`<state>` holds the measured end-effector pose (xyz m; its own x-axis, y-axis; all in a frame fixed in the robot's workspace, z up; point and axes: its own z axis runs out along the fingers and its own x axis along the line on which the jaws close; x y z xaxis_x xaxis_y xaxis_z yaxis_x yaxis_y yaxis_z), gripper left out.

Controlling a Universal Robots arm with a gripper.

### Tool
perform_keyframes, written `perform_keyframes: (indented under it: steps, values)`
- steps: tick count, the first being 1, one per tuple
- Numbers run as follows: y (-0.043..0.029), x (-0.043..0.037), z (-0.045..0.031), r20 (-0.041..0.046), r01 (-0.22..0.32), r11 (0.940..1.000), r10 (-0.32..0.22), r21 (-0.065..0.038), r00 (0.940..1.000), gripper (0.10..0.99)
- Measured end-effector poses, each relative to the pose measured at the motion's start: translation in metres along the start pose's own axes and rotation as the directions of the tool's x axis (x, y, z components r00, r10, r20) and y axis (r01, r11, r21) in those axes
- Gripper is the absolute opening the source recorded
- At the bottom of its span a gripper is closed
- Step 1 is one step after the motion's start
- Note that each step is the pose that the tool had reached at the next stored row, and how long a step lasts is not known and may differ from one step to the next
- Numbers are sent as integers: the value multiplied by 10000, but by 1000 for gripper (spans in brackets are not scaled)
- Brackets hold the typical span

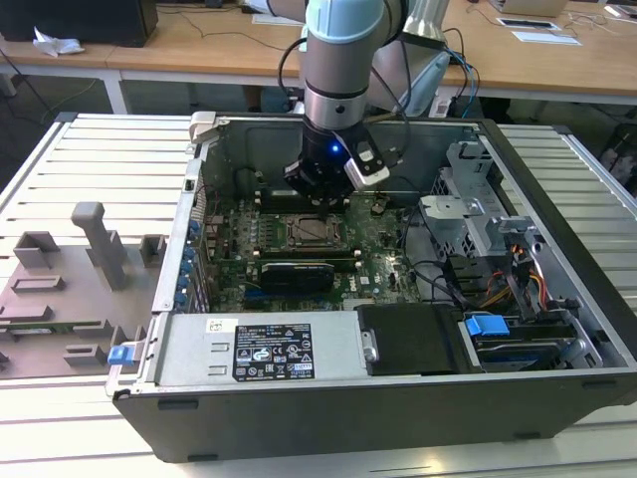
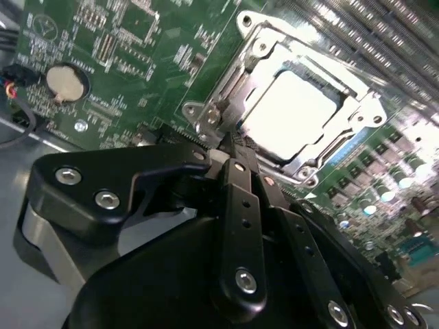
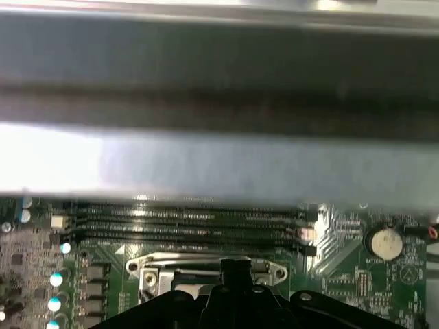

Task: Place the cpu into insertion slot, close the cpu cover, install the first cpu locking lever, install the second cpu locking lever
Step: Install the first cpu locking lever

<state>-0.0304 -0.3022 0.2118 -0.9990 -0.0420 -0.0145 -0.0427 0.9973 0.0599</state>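
Second wrist view shows the cpu [image 2: 296, 113] seated in the insertion slot [image 2: 257, 48] under the lowered cpu cover [image 2: 359, 116], inside the open computer case [image 1: 557, 289], with the end effector [image 2: 233, 147] closed at the socket's edge.

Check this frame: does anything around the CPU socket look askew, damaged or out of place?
Nothing stands out. In the second wrist view the cpu sits flat and square inside the insertion slot, with the cpu cover down around it. The gripper hovers at the socket's edge.
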Motion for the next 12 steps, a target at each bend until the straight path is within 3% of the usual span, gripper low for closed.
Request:
perform_keyframes:
  steps: [7,10,12]
  values:
    - [-168,12,-10,-2,1,10000,-1,36,10000,106]
    - [-189,13,-12,-2,-1,10000,1,38,10000,106]
    - [-187,12,-63,-3,1,10000,-1,50,10000,106]
